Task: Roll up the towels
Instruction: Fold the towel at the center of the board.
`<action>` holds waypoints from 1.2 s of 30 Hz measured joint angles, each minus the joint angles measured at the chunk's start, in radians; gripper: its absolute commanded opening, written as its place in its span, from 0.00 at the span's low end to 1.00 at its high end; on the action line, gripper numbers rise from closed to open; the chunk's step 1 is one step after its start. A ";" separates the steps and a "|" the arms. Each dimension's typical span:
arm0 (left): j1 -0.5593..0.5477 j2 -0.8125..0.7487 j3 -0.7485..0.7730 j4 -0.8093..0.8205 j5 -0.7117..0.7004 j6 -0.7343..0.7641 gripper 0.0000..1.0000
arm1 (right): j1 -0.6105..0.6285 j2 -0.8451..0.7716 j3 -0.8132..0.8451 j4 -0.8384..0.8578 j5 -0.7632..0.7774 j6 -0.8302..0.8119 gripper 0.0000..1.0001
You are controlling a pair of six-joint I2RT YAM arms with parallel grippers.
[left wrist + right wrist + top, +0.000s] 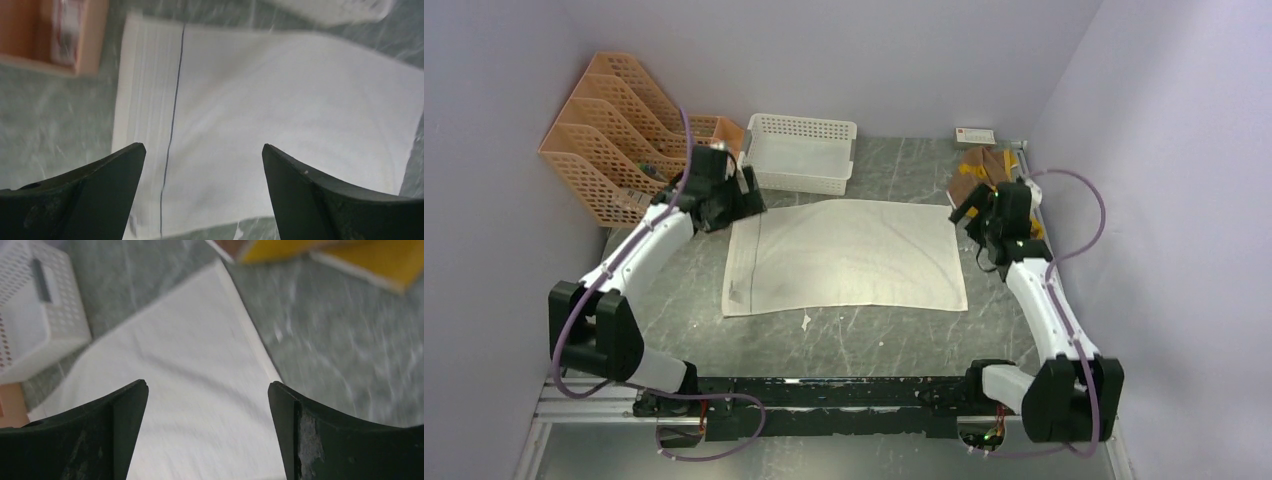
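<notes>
Towels first: the cream-white towel (844, 255) lies spread flat in the middle of the desk (874, 335), unrolled, with a thin dark stripe (757, 255) running near-to-far close to its left edge. The brown and mustard-yellow towel (979, 170) sits at the far right of the desk, just beyond the cream one's far-right corner, partly hidden behind the right arm (1039, 290).

Over to the left arm (639, 250): its jaws are spread wide with nothing between them, at the cream towel's far-left corner. From the left wrist, the cream-white towel (280, 115) fills the gap between the two tips, the dark stripe (172, 115) runs down toward the left finger, and the orange file rack (50, 35) sits off to the upper left. The tips do not touch the cloth; the view is blurred.

The right arm's jaws are also wide apart and holding nothing, at the far-right corner of the cream towel. From the right wrist, the cream-white towel (190, 370) spans the gap, with its edge slanting toward the right finger. The yellow of the patched towel (300, 247) shows beyond, and the white lattice basket (30, 300) stands at the left.

In the overhead view, that basket (799, 150) stands just past the cream towel's far edge, and the orange file rack (614, 140) stands at the far left.
</notes>
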 measured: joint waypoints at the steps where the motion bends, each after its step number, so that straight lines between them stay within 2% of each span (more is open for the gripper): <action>1: 0.008 0.027 0.069 -0.001 0.000 0.029 1.00 | 0.000 0.031 0.028 0.052 0.001 -0.021 0.91; 6: 0.096 0.121 0.244 -0.012 0.039 0.128 0.99 | -0.005 0.281 0.067 0.291 -0.059 -0.113 0.84; 10: 0.162 0.187 0.297 -0.025 0.072 0.164 0.96 | -0.006 0.579 0.158 0.344 -0.121 -0.196 0.80; 13: 0.169 0.201 0.280 -0.009 0.121 0.170 0.96 | -0.014 0.710 0.224 0.365 -0.153 -0.240 0.76; 20: 0.158 0.179 0.199 0.014 0.166 0.170 0.95 | -0.031 0.826 0.363 0.407 -0.185 -0.303 0.71; 24: 0.148 0.166 0.197 0.023 0.169 0.170 0.95 | -0.032 0.869 0.426 0.413 -0.182 -0.330 0.61; 36: 0.138 0.161 0.197 0.027 0.164 0.178 0.95 | -0.033 0.903 0.447 0.373 -0.143 -0.365 0.49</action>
